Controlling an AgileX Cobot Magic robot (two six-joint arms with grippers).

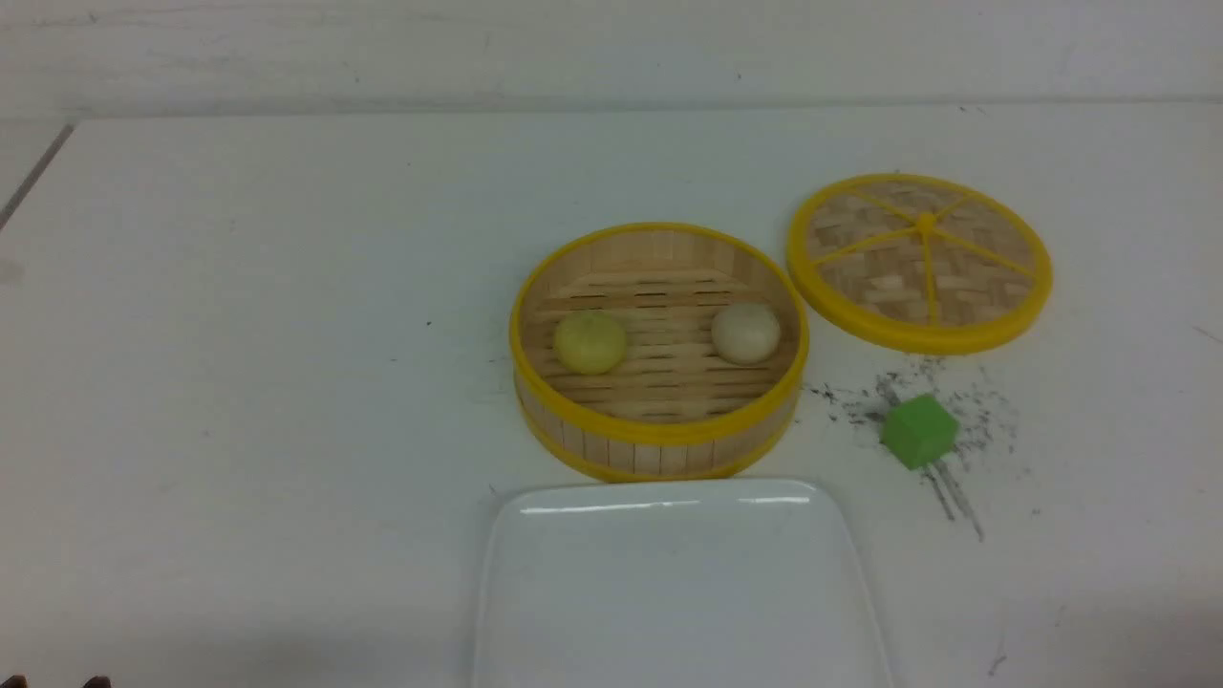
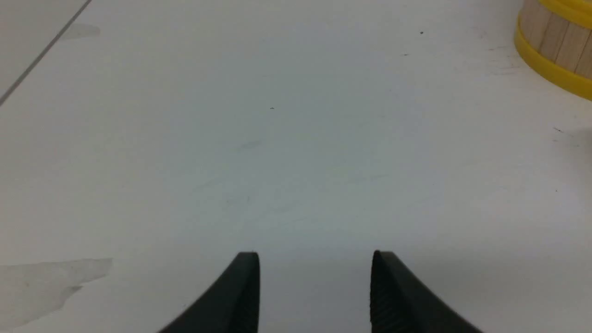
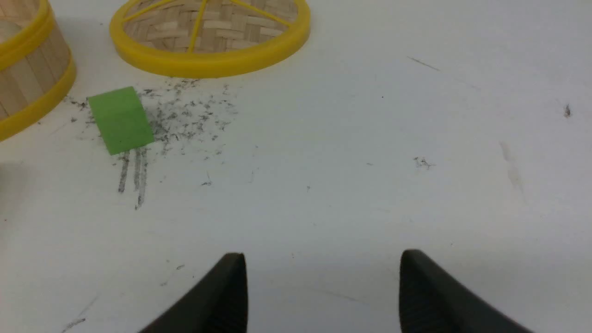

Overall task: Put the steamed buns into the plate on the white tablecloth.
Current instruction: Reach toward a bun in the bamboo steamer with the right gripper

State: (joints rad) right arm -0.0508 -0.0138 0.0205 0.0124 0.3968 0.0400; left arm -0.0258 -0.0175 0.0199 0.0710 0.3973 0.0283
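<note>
A pale yellow steamed bun (image 1: pixel 590 342) and an off-white steamed bun (image 1: pixel 745 333) sit inside the open bamboo steamer (image 1: pixel 659 435). The white plate (image 1: pixel 516 573) lies on the white tablecloth (image 1: pixel 239 334) just in front of the steamer and holds nothing. My left gripper (image 2: pixel 314 259) is open and empty over bare cloth, left of the steamer wall (image 2: pixel 555 41). My right gripper (image 3: pixel 322 259) is open and empty over bare cloth, right of the green cube (image 3: pixel 120 119). Only the tips of my left gripper show in the front view.
The round woven steamer lid (image 1: pixel 919 260) lies flat to the right of the steamer; it also shows in the right wrist view (image 3: pixel 208 32). A green cube (image 1: pixel 918 431) sits among grey-black scuff marks, right of the plate. The steamer's side (image 3: pixel 27 74) shows in the right wrist view.
</note>
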